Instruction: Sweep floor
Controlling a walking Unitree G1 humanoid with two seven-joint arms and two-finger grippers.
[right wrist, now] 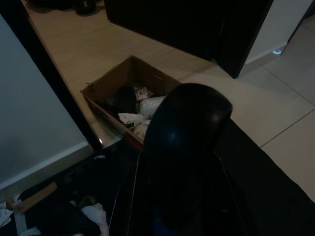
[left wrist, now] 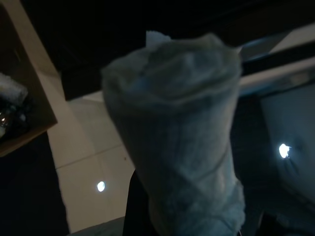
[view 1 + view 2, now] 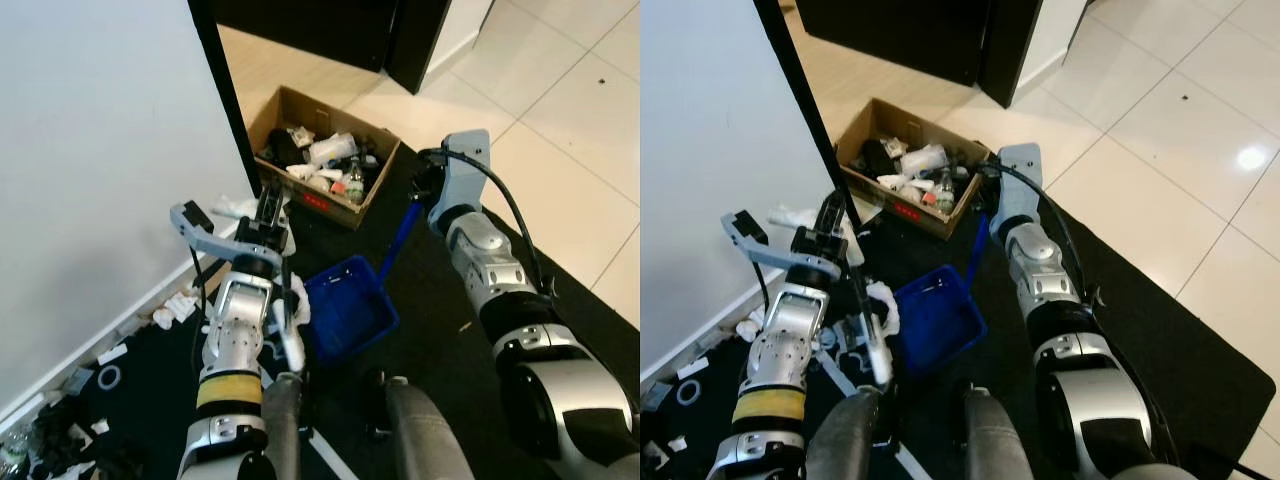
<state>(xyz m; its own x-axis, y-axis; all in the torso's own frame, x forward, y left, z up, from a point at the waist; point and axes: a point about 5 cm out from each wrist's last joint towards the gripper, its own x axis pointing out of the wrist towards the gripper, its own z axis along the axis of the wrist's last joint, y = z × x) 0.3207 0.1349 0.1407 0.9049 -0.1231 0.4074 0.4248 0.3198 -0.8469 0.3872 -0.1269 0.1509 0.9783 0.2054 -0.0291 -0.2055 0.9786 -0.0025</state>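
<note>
My left gripper is closed on a white-wrapped broom handle, whose long axis slants from my legs up and away toward the wall. My right gripper holds the blue dustpan's handle, and the pan lies on the black mat, handle pointing away from me. Beyond stands a cardboard box of rubbish — paper scraps line the wall.

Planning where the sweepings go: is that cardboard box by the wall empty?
No, the cardboard box already holds a heap of litter, including white crumpled pieces, dark items and a small bottle.
</note>
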